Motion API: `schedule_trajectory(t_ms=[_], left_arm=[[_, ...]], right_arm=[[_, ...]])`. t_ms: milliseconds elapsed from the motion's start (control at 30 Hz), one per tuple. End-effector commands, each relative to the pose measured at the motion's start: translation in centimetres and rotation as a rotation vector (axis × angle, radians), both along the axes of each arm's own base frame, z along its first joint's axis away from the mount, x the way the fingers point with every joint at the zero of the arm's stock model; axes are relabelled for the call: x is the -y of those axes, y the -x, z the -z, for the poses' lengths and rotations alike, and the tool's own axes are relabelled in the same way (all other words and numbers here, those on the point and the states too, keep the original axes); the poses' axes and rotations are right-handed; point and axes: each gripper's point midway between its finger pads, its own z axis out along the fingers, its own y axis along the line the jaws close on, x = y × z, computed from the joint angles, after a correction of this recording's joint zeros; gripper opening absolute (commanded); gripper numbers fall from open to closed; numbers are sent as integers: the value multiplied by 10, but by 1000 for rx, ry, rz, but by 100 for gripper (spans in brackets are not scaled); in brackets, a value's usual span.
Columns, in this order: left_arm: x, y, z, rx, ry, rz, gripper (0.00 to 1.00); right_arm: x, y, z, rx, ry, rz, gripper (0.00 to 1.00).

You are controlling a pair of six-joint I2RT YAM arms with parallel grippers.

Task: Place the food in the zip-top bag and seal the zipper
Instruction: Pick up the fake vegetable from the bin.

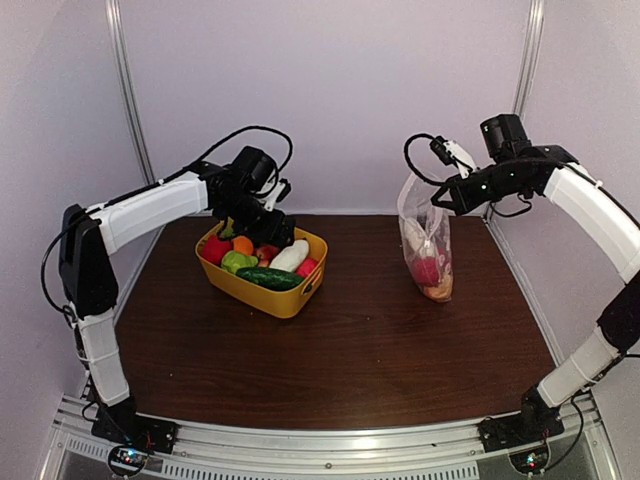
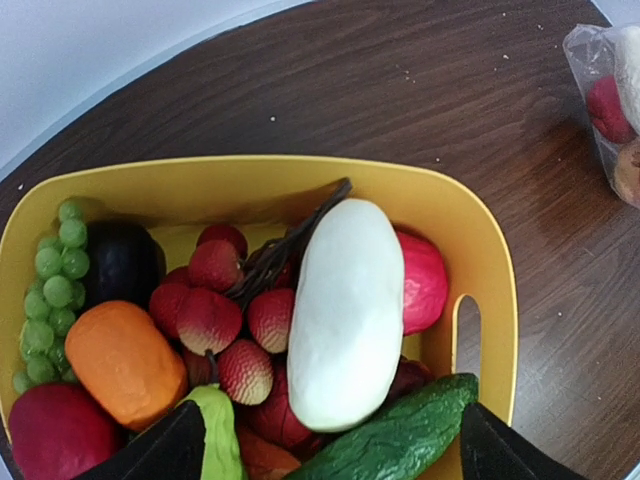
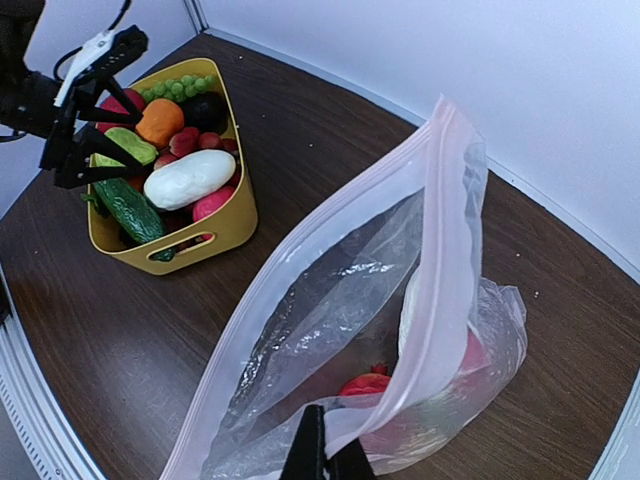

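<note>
The yellow tub (image 1: pixel 288 297) holds the food: a white piece (image 2: pixel 345 312), a dark green cucumber (image 2: pixel 400 440), an orange piece (image 2: pixel 123 362), green grapes (image 2: pixel 50 285) and several red lychees. My left gripper (image 1: pixel 265 224) hovers open just above the tub, its fingertips (image 2: pixel 160 450) either side of the cucumber and white piece, holding nothing. My right gripper (image 3: pixel 322 462) is shut on the mouth edge of the zip-top bag (image 3: pixel 400 330) and holds it up, mouth open. The pinkish zipper (image 3: pixel 455 260) runs along the mouth. A red piece (image 3: pixel 365 385) and others lie inside.
The bag (image 1: pixel 428 240) hangs at the right of the brown table with its bottom on the surface. The tub stands left of centre. White walls enclose the back and sides. A metal rail runs along the near edge.
</note>
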Motion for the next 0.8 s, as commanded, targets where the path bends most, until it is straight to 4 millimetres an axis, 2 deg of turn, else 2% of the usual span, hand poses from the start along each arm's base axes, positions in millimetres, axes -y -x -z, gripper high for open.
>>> schedule_trajectory(t_ms=[0, 233, 467, 767], left_arm=[[18, -20, 14, 6, -22, 60, 88], [24, -44, 31, 5, -65, 33, 84], [35, -52, 51, -31, -75, 60, 82], [38, -58, 74, -74, -96, 50, 72]], right_arm=[[-17, 7, 7, -19, -18, -48, 0], [-22, 13, 13, -28, -22, -65, 0], [-25, 17, 20, -41, -10, -76, 0], [-29, 19, 23, -45, -3, -85, 0]])
